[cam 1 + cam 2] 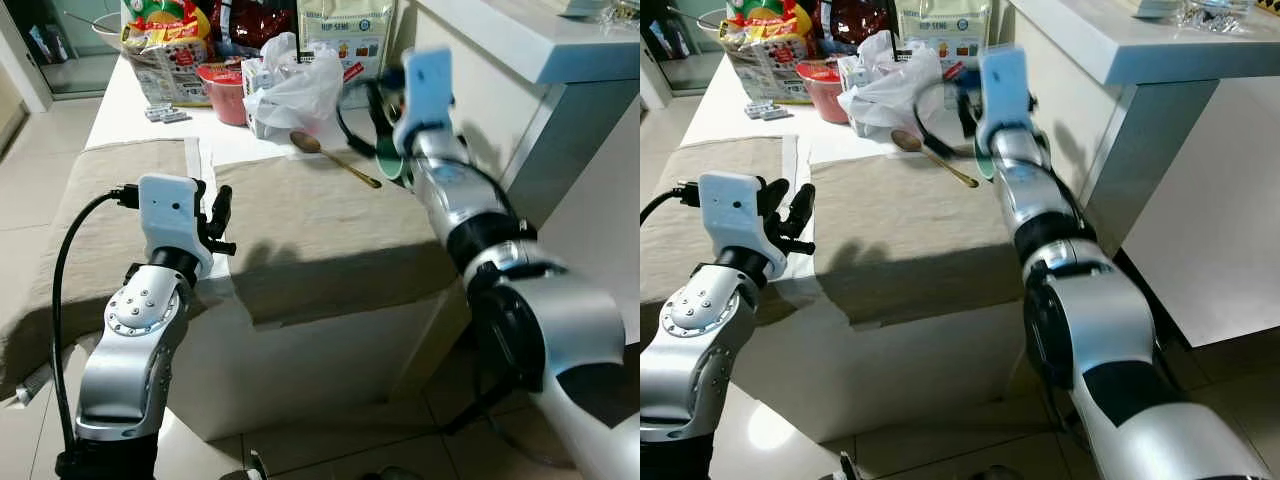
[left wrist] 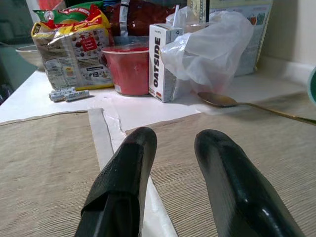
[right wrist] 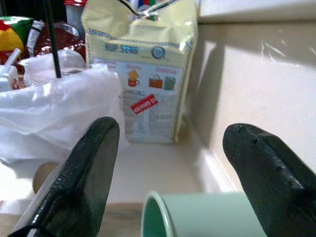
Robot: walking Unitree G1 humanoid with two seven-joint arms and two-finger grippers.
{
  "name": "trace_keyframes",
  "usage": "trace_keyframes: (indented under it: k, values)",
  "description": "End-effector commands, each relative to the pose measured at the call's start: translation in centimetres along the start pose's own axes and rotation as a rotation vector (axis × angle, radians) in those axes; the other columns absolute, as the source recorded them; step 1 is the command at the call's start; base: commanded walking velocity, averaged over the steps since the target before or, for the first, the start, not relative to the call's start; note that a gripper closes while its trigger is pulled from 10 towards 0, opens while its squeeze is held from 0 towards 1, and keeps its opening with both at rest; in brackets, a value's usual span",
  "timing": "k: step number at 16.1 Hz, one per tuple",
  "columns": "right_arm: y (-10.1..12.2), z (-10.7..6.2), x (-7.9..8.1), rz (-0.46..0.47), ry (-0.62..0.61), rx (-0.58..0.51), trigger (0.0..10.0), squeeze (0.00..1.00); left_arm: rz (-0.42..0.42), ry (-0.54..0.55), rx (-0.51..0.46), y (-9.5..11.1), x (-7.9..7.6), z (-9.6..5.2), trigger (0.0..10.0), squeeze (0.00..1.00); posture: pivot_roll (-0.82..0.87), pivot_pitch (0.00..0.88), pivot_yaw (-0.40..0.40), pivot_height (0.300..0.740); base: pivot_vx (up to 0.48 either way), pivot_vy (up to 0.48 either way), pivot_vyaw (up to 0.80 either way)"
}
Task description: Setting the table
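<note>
Placemats first: left placemat (image 1: 120,190) at 9 o'clock on the bench (image 1: 130,100), right placemat (image 1: 320,230) dead centre, narrow white strip between them. Left gripper (image 1: 217,222) hovers over that strip at the near edge, fingers (image 2: 123,182) slightly apart, holding nothing. Clutter at 12 o'clock: snack bag (image 1: 170,45), red bowl (image 1: 228,92), Oatside carton (image 2: 163,61), white plastic bag (image 1: 300,85). Gold spoon (image 1: 335,158) lies at 1 o'clock, bowl off the mat, handle across its far corner. Right gripper (image 3: 173,168) is at 2 o'clock by the wall, fingers wide apart, straddling a green cup (image 3: 207,215) lying on its side, rim facing the camera; not touching it as far as I can tell.

My read: the step is grabbing the cup. Drop lower so the fingers bracket the body, not the rim, then close. Curved wall, likely to roll or squirt out toward the yellow bag (image 3: 143,74). Lift clear of the spoon, set upright on the right placemat.
</note>
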State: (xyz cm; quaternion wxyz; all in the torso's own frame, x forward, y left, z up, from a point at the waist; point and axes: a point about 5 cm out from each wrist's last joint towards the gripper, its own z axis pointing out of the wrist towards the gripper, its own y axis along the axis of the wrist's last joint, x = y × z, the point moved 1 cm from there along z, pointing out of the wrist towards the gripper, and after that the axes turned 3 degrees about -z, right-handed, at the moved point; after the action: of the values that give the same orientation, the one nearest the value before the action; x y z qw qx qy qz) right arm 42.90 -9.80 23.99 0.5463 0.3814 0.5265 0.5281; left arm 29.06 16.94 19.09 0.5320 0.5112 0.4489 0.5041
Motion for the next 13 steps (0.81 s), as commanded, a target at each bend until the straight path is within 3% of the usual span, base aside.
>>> trace_keyframes:
  k: [1, 5, 8, 11, 13]
  values:
    - [0.1, -0.4, -0.6, 0.037, -0.016, -0.061, 10.0, 0.0, 0.005, 0.026, -0.007, -0.2, 0.0, -0.2, 10.0, 0.0, -0.02, 0.0, 0.005, 0.74, 0.0, 0.0, 0.0]
    - [-3.2, -3.8, -1.7, 0.06, -0.035, -0.099, 10.0, 0.0, 0.008, 0.106, 0.015, -1.1, 1.2, -1.3, 10.0, 0.0, -0.01, 0.0, 0.0, 0.74, 0.0, 0.0, 0.0]
    - [-5.3, -9.0, -3.4, 0.064, -0.032, -0.077, 10.0, 0.0, 0.028, 0.195, 0.054, -2.3, 3.0, -2.3, 10.0, 0.0, -0.03, 0.0, -0.014, 0.74, 0.0, 0.0, 0.0]
    - [-5.9, -13.2, -1.4, -0.09, 0.16, -0.136, 10.0, 0.0, 0.049, 0.259, 0.02, -2.0, 3.9, -2.9, 10.0, 0.0, -0.03, 0.0, -0.028, 0.74, 0.0, 0.0, 0.0]
    - [-6.7, -15.3, -1.5, -0.124, 0.178, -0.098, 10.0, 0.0, 0.033, 0.257, 0.011, -1.9, 3.7, -4.4, 10.0, 0.0, -0.02, 0.0, -0.033, 0.74, 0.0, 0.0, 0.0]
